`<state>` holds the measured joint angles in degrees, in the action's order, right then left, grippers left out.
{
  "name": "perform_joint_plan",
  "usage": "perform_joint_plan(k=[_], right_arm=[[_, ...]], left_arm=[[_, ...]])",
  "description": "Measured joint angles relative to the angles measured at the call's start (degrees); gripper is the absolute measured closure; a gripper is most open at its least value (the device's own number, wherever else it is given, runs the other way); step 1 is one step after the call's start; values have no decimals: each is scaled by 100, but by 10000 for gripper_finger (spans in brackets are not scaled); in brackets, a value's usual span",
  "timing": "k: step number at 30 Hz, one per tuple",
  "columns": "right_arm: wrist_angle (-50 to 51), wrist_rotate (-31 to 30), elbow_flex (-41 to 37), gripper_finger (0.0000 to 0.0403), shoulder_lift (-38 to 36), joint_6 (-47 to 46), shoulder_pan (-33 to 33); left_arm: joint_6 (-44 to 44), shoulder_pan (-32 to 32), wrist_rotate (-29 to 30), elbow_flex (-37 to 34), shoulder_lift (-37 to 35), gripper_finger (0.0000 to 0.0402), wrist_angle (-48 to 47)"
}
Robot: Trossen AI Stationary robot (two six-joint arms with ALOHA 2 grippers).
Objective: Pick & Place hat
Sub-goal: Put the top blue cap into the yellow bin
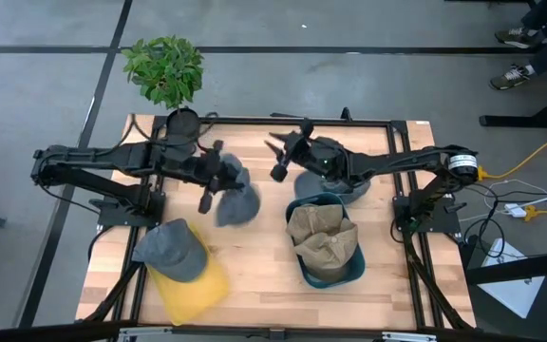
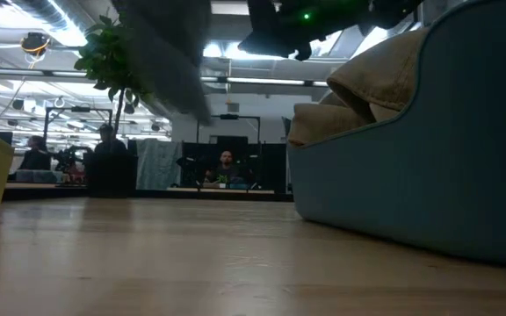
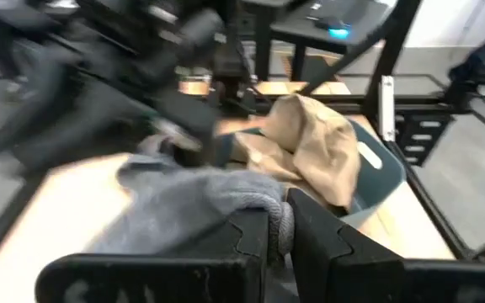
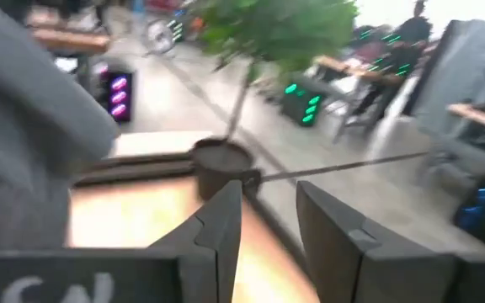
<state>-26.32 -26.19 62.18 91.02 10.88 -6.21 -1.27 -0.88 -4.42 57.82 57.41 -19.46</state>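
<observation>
Here, tan hats [image 1: 322, 237] fill the teal bin [image 1: 328, 272].

Bare wood mid-table between yellow bin [image 1: 194, 293] and teal bin [image 1: 329, 271].

Left end effector [image 1: 218, 180] clamped, right [image 1: 283, 152] parted

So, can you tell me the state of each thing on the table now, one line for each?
Left gripper: shut on the grey hat, raised off the table.
Grey hat: hanging from the left gripper, in the air.
Right gripper: empty, fingers apart, above the table's middle.
Teal bin: upright, holds tan hats.
Tan hats: crumpled, piled in the bin.
Yellow bin: holds a grey cap.
Grey cap: resting on the yellow bin.
Potted plant: upright.
</observation>
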Motion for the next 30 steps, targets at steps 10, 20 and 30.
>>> perform_joint_plan(k=[10,20,30], right_arm=[[442,1235,-1,287,-412,-604,216],[65,2804,-1,224,-413,-470,275],[-401,2775,-3,81,-348,-151,272]], left_arm=[[-42,-253,678,2,-714,375,-154],[117,-341,961,-2,-626,375,-106],[126,-329,701,-2,-329,375,486]])
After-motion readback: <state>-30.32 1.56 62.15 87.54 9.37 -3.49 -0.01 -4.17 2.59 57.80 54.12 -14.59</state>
